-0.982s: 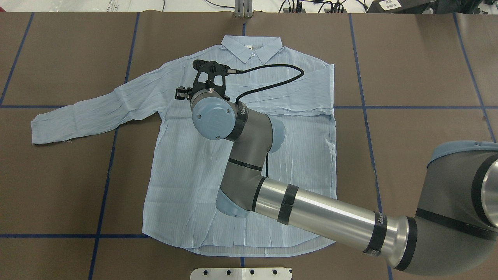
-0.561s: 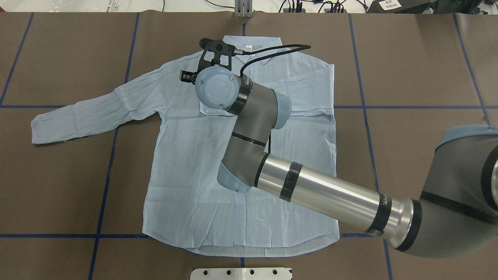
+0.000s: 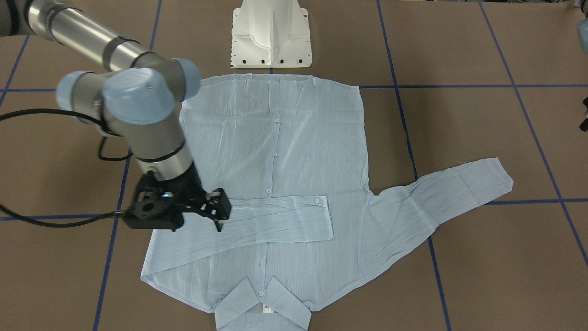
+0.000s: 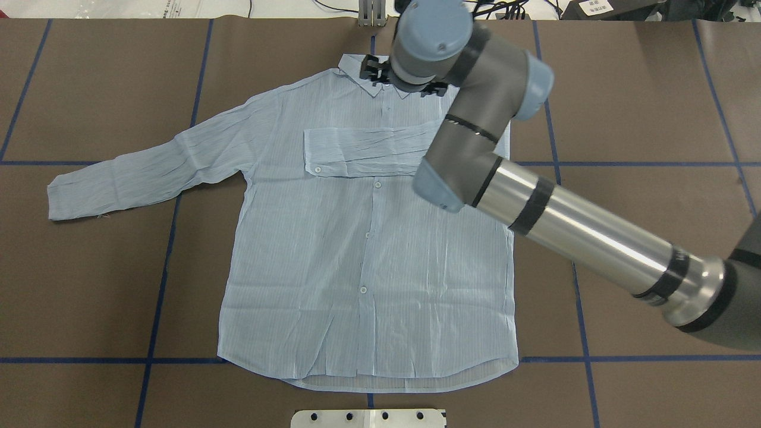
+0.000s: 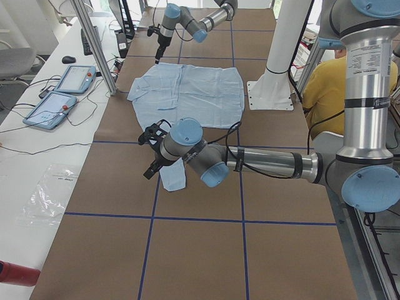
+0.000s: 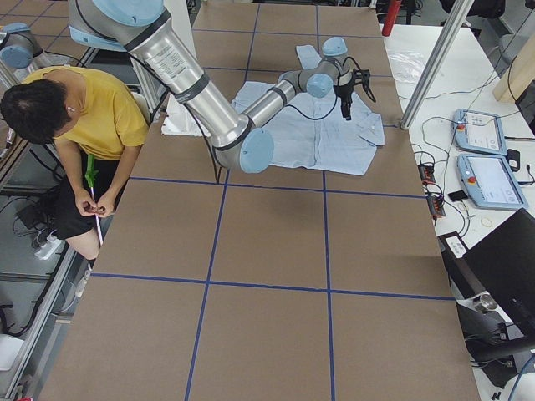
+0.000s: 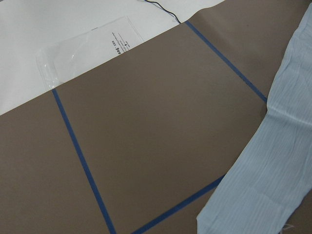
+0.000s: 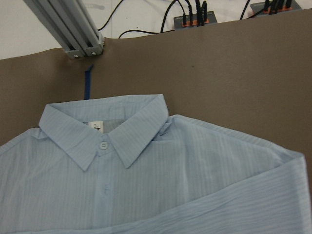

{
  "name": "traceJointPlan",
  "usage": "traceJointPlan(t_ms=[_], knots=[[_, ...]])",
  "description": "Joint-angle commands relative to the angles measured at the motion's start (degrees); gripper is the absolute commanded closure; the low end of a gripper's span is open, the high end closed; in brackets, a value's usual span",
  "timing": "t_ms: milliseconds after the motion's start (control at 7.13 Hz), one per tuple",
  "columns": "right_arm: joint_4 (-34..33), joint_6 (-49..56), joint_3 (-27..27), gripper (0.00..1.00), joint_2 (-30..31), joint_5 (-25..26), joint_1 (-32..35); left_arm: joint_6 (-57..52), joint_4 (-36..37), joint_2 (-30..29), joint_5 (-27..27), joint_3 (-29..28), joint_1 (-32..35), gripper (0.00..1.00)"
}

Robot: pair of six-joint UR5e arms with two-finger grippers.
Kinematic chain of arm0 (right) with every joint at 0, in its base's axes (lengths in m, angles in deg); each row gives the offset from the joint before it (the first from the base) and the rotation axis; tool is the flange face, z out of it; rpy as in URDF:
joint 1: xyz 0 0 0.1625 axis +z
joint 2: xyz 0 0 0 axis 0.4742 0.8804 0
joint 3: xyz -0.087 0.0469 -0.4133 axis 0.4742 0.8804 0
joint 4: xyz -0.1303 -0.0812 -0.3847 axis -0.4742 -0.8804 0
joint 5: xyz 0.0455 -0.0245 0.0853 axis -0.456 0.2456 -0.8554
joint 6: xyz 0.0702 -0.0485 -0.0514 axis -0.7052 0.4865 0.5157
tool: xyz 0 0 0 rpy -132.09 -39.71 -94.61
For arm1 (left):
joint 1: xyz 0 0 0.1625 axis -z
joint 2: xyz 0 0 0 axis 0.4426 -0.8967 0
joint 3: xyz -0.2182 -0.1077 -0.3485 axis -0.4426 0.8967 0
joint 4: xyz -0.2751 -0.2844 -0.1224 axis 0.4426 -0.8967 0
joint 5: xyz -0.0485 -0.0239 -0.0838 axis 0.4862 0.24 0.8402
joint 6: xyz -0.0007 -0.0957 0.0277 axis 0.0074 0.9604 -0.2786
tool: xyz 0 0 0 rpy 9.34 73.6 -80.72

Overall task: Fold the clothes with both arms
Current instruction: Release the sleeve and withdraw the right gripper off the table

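Observation:
The light blue shirt (image 4: 357,255) lies flat, front up, collar (image 8: 105,131) at the far edge. Its right sleeve (image 4: 362,151) is folded across the chest, also in the front view (image 3: 275,220). Its left sleeve (image 4: 137,175) lies stretched out to the side. My right gripper (image 4: 371,70) hovers over the collar, open and empty; in the front view it (image 3: 219,209) is by the folded sleeve. My left gripper (image 5: 152,153) hangs above the left cuff (image 5: 174,178); it is open. The left wrist view shows only that sleeve (image 7: 273,161) on the table.
The white pedestal base (image 3: 272,34) stands at the shirt's hem. An aluminium post (image 4: 371,15) and cables are past the collar. A plastic bag (image 7: 83,44) lies off the table's end. A seated person in yellow (image 6: 75,109) is beside the table. Teach pendants (image 5: 62,94) are on a side bench.
My right arm has swung from over the chest toward the collar and to the right. The folded right sleeve now lies uncovered across the chest. The shirt has not shifted.

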Motion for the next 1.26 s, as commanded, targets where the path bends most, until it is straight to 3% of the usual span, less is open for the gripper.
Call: traceJointPlan(t_ms=[0, 281, 421, 561, 701, 1122], knots=[[-6.67, 18.55, -8.46, 0.0, 11.28, -10.62, 12.27, 20.7, -17.04, 1.44, -9.23, -6.3, -9.16, 0.0], [-6.61, 35.31, -9.88, 0.0, 20.42, -18.35, 21.94, 30.76, -26.15, 1.45, -16.55, -11.95, -16.21, 0.06], [-6.52, 39.41, -11.19, 0.0, 24.03, -21.26, 25.3, 36.81, -26.27, 1.45, -19.1, -12.23, -20.5, 0.17], [-6.34, 39.62, -13.55, 0.0, 26.59, -21.29, 25.85, 41.75, -26.53, 1.45, -23.74, -12.75, -25.07, 0.29], [-6.25, 39.62, -14.1, 0.0, 27.05, -21.29, 25.95, 43.53, -26.79, 1.28, -26.05, -13.89, -27.73, 0.33], [-6.08, 39.54, -14.02, 0.0, 27.23, -20.41, 25.95, 43.46, -27.32, 1.54, -26.51, -14.69, -29.68, 0.33]])
